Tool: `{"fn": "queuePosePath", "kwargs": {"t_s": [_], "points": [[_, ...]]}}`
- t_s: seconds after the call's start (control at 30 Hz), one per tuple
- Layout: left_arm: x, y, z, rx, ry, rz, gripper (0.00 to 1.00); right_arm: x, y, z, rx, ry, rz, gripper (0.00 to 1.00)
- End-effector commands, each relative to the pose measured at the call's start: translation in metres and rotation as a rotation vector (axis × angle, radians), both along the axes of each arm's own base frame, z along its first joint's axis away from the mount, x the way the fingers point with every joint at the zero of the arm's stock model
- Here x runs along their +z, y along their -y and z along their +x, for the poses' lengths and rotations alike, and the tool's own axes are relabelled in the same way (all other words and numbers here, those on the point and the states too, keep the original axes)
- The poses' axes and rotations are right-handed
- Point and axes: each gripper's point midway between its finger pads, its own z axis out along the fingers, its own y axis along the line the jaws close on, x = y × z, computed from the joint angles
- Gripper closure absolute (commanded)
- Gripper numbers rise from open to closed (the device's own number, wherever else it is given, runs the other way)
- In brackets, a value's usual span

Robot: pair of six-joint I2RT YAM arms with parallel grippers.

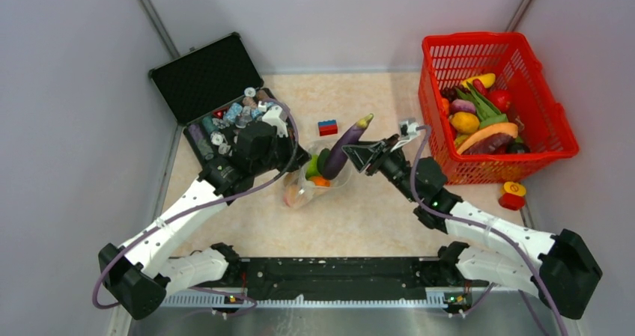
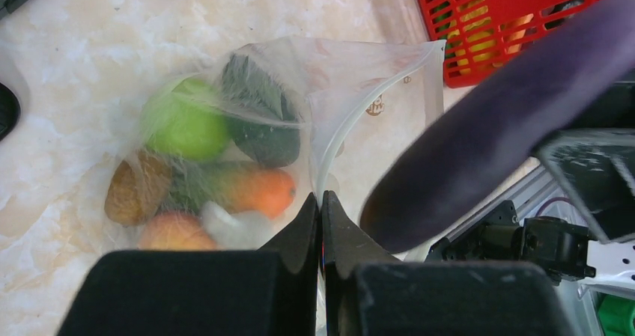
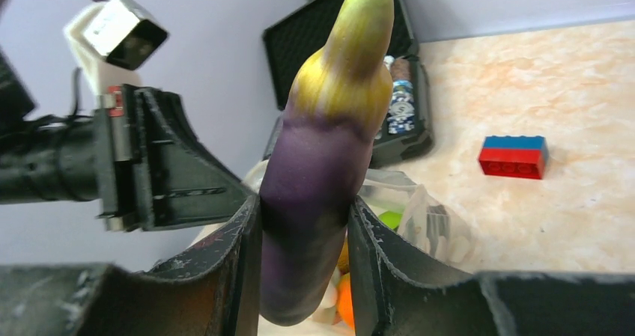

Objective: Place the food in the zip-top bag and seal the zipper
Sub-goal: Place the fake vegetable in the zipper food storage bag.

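A clear bag [image 1: 303, 192] lies at the middle of the table [image 1: 374, 216], between the two arms, its mouth held open toward the right. Through the plastic show a round green fruit [image 2: 183, 123], a dark green piece [image 2: 258, 119], an orange piece [image 2: 262, 191], a brown piece [image 2: 135, 194] and a peach-coloured piece [image 2: 172, 231]. The whitish zipper [image 2: 352, 119] curves along the open rim.

The left gripper [image 2: 320, 201] sits at the bag's left side, its fingers pressed together on the rim where the zipper ends.

A purple eggplant [image 3: 322, 171] slants over the mouth. Its yellow-green stem end points up and far-right, and its rounded purple end is down at the opening; whether it is past the rim cannot be told. The right gripper [image 3: 303, 216] comes from the right and pinches the eggplant across its lower body, one finger on each side.

A red-and-blue brick [image 1: 327, 128] lies just beyond the bag. An open black case [image 1: 206, 78] of small items stands at the far left. A red basket [image 1: 498, 40] at the far right holds more toy food. A small red and yellow toy [image 1: 514, 195] lies just near of the basket.
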Motion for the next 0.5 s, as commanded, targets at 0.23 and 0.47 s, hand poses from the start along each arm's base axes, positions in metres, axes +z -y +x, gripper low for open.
{"fn": "queuePosePath", "kwargs": {"t_s": [0.23, 0.47], "points": [[0.017, 0.0, 0.002, 0.007, 0.046, -0.042, 1.0, -0.002, -0.025, 0.01, -0.242, 0.137, -0.089, 1.0], [0.018, 0.001, 0.002, 0.004, 0.048, -0.044, 1.0, -0.015, -0.043, -0.001, -0.267, 0.284, -0.047, 1.0]]}}
